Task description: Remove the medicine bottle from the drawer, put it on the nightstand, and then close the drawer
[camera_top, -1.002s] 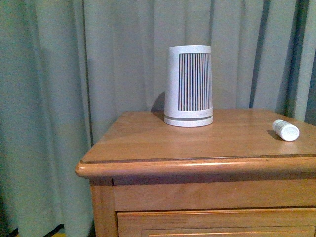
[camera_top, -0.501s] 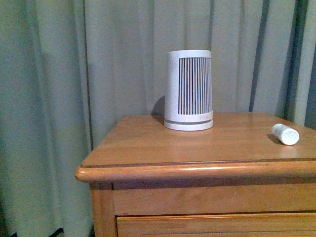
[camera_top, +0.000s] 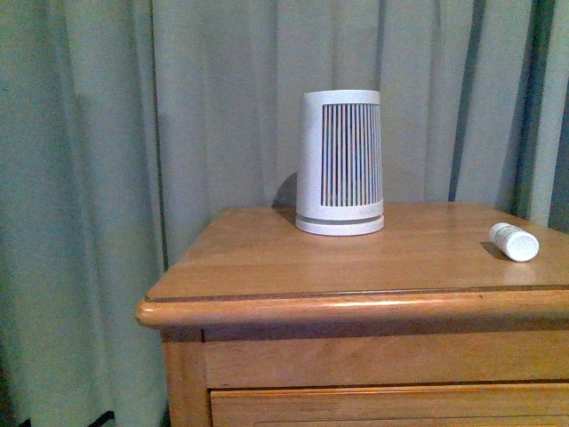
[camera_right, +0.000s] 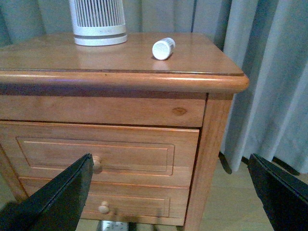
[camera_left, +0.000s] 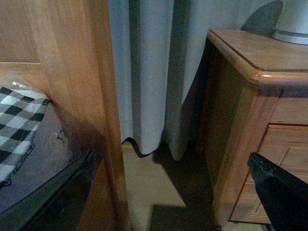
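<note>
Right wrist view: wide-spread right claw faces the shut drawer; medicine bottle lies near the nightstand edge.

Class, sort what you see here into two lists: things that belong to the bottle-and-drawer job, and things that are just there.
Job:
medicine bottle, lying on its side on the nightstand
nightstand
upper drawer, shut

Just there:
ribbed white device, standing on the nightstand
curtain
lower drawer
checked cloth
</note>
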Controlling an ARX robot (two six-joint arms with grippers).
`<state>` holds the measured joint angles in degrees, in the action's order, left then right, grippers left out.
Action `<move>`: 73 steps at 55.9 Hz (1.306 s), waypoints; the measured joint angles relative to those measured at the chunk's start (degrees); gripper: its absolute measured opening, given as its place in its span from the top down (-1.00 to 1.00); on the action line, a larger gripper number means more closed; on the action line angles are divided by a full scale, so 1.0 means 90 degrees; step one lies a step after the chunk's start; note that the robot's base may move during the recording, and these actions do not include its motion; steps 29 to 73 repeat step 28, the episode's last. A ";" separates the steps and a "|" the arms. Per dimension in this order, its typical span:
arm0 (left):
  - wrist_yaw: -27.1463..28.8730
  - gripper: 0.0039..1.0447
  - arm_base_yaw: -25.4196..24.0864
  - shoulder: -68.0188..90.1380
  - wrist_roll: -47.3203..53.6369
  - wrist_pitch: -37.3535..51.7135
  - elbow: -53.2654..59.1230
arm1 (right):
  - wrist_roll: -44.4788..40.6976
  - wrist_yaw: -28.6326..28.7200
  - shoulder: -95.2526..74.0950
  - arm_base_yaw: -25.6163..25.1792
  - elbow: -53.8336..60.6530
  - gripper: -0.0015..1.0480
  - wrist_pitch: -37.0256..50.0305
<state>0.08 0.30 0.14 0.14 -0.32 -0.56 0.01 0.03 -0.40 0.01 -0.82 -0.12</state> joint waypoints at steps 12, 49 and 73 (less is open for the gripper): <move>0.0000 -0.87 0.0000 0.0000 0.0000 0.0000 0.0000 | 0.0000 0.0000 0.0000 0.0000 0.0000 -0.87 0.0000; 0.0000 -0.87 0.0000 0.0000 0.0000 0.0000 0.0000 | 0.0000 0.0000 0.0002 0.0000 0.0000 -0.87 0.0000; 0.0000 -0.87 0.0000 0.0000 0.0000 0.0000 0.0000 | 0.0000 0.0000 0.0002 0.0000 0.0000 -0.87 0.0000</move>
